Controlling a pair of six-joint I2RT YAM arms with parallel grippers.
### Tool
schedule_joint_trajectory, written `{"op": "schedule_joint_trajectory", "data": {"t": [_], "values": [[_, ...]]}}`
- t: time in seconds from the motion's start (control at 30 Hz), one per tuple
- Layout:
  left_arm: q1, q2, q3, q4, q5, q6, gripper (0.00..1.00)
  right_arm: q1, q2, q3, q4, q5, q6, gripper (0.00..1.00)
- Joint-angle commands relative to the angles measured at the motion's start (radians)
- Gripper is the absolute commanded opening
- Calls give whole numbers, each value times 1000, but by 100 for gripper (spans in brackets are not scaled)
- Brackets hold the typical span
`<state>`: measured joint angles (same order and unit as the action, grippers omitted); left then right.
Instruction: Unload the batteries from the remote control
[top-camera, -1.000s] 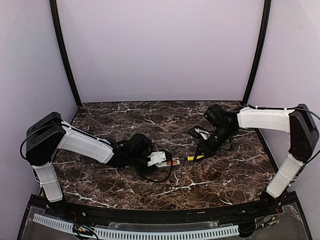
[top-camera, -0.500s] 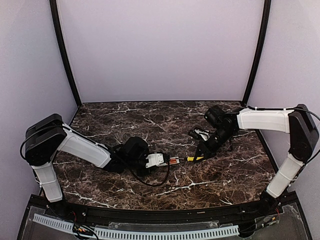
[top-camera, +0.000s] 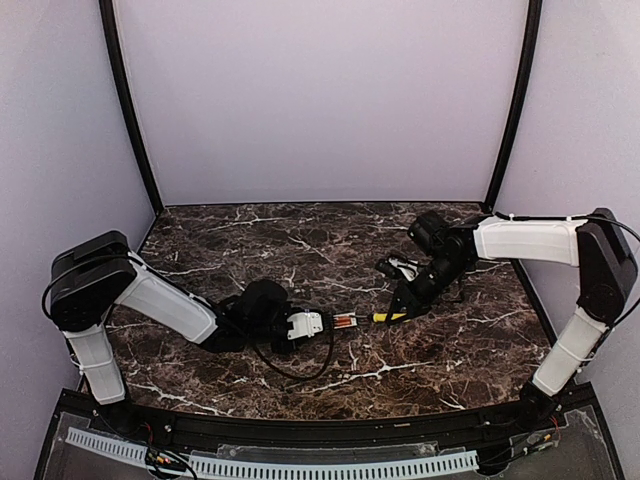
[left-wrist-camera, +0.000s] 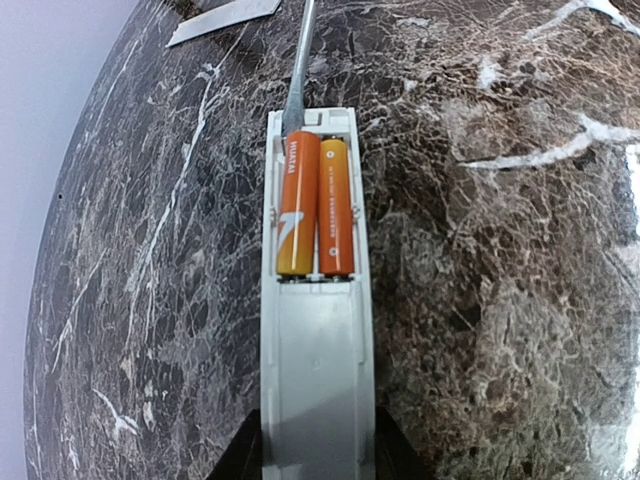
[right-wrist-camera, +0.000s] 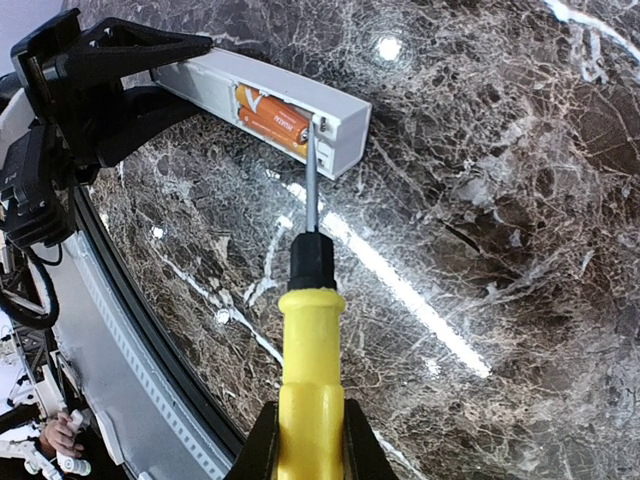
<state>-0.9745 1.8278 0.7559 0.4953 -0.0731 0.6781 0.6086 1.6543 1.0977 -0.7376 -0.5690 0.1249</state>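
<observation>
My left gripper is shut on the near end of the white remote control, which lies back-up with its bay open. Two orange batteries lie side by side in the bay, the right one a deeper orange. My right gripper is shut on a yellow-handled screwdriver. Its metal shaft reaches to the far end of the bay by the batteries. From above, the remote control and screwdriver meet mid-table between the left gripper and right gripper.
A flat white part of my right gripper's camera mount shows above the dark marble table beyond the remote. The black front rail runs along the near edge. Purple walls close in the back and sides.
My left arm has drawn the remote slightly left and nearer. The right arm and screwdriver have barely moved.
</observation>
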Motion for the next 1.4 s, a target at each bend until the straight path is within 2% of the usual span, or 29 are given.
{"op": "schedule_joint_trajectory", "data": {"t": [0.0,0.27,0.43,0.7,1.37], "values": [[-13,-51,-53,201,65,74,0,12,41,-8,14,34,12,0],[-12,-58,-107,330,128,122,0,13,58,7,23,37,0,0],[-13,-60,-115,358,151,129,0,12,42,9,31,-14,-19,0],[-13,-53,-91,329,160,141,0,21,15,41,33,-84,-36,0],[-13,-44,-61,267,130,151,0,61,2,113,9,-123,-48,0]]}}
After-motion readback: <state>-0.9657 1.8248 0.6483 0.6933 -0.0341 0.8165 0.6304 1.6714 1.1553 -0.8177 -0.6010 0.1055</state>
